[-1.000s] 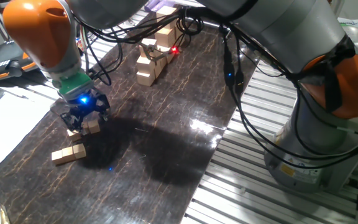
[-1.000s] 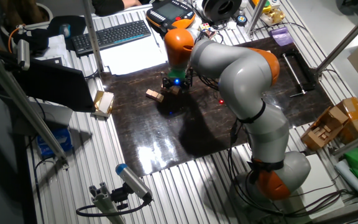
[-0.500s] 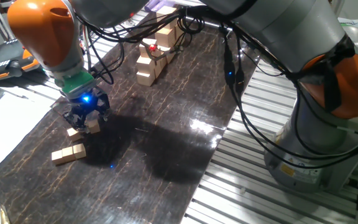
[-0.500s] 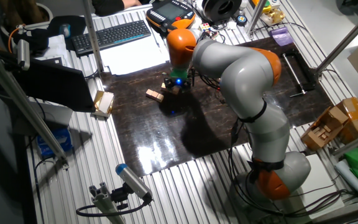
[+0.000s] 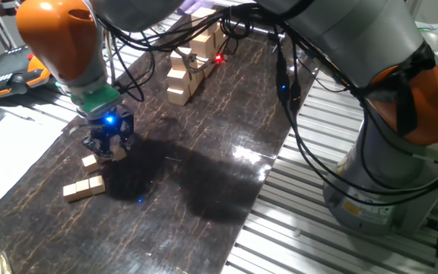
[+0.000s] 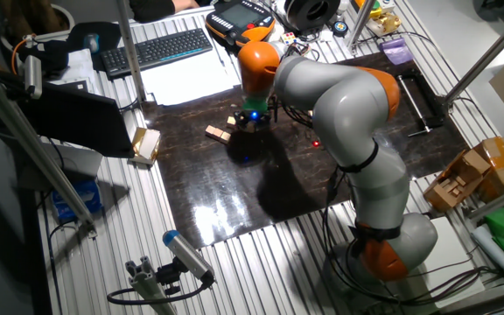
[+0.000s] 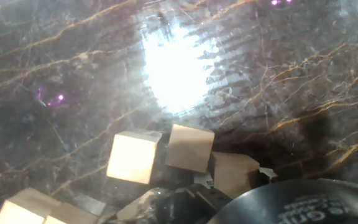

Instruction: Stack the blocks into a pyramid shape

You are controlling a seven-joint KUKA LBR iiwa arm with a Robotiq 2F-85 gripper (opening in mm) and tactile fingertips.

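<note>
Five small tan cubes [image 7: 132, 157], one stepped stack of larger blocks [image 5: 182, 72], one keyboard [image 6: 157, 48]

Probably a robotics lab: aluminium-profile table [image 6: 261, 254], keyboard [image 6: 160, 48], teach pendant [image 6: 239, 17] and loose cables [image 5: 295, 84].

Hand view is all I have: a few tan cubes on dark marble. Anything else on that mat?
Observer: Yes, a stepped stack of larger blocks stands at the far end of the mat, well away from the gripper.
Operator: Any pyramid started?
Observer: No. Three small cubes lie side by side, a single cube lies by the gripper; none sits on another.
Operator: What's off the mat?
Observer: A keyboard, just past its edge.
</note>
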